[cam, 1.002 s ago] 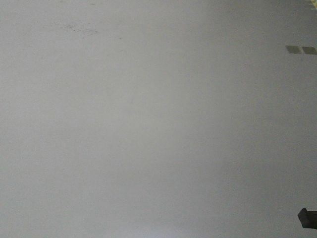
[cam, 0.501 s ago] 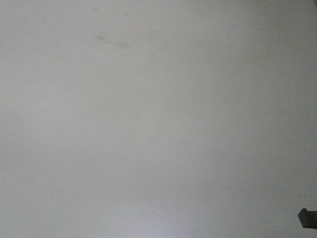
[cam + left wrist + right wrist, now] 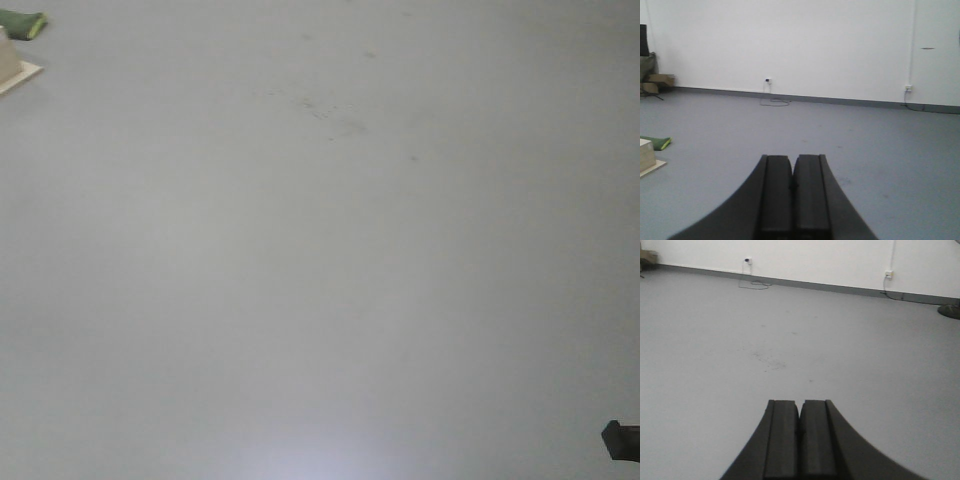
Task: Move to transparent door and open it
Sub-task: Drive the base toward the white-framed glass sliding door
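Left pincer point(image 3: 792, 170), right pincer point(image 3: 800, 412) closed; wrist-only.

Transparent door: caught by none of the three views, so look, state and pose cannot be told. Front-facing view taken up almost wholly by grey floor point(image 3: 320, 280). Left wrist view: same floor across the lower half, plain white wall point(image 3: 815, 45) across the upper half, grey skirting point(image 3: 850, 101) along the wall's foot. Right wrist view: floor over nearly the whole frame, with only a thin strip of that wall and skirting along the top edge.
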Robot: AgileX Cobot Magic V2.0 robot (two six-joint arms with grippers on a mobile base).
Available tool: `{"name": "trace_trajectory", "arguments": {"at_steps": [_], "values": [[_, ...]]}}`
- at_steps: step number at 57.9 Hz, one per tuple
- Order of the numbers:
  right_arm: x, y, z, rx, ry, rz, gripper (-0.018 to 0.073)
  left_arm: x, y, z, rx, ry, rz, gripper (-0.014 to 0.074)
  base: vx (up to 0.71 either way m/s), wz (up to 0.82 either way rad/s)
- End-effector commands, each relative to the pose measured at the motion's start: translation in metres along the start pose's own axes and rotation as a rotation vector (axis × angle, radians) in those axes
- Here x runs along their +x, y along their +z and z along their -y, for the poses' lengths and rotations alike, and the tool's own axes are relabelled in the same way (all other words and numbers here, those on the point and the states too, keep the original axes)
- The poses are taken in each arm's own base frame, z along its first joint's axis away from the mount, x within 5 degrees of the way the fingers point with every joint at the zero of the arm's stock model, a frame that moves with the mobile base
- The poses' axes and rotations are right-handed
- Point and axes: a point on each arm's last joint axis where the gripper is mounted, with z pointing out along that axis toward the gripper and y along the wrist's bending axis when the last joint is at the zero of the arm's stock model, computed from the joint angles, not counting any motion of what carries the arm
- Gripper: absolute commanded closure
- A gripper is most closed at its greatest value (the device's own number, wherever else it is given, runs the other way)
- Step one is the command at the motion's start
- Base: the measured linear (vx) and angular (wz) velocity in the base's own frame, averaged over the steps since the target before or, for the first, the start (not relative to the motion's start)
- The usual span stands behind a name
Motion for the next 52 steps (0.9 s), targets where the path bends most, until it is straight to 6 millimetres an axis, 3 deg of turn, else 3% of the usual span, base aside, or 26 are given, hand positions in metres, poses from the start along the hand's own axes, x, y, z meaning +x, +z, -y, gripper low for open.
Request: {"name": "trace_trajectory", "arguments": {"at_steps": [1, 52], "values": [[-0.0037, -0.0002, 0.0006, 0.01, -0.004, 0.084, 0.0567, 0.0024, -0.0004, 0.0001, 0.002, -0.018, 0.061, 0.0602, 0.59, 0.5], [-0.0037, -0.0002, 0.0006, 0.008, -0.004, 0.084, 0.0567, 0.0024, -0.0004, 0.0001, 0.002, -0.018, 0.061, 0.0602, 0.61, 0.58]]}}
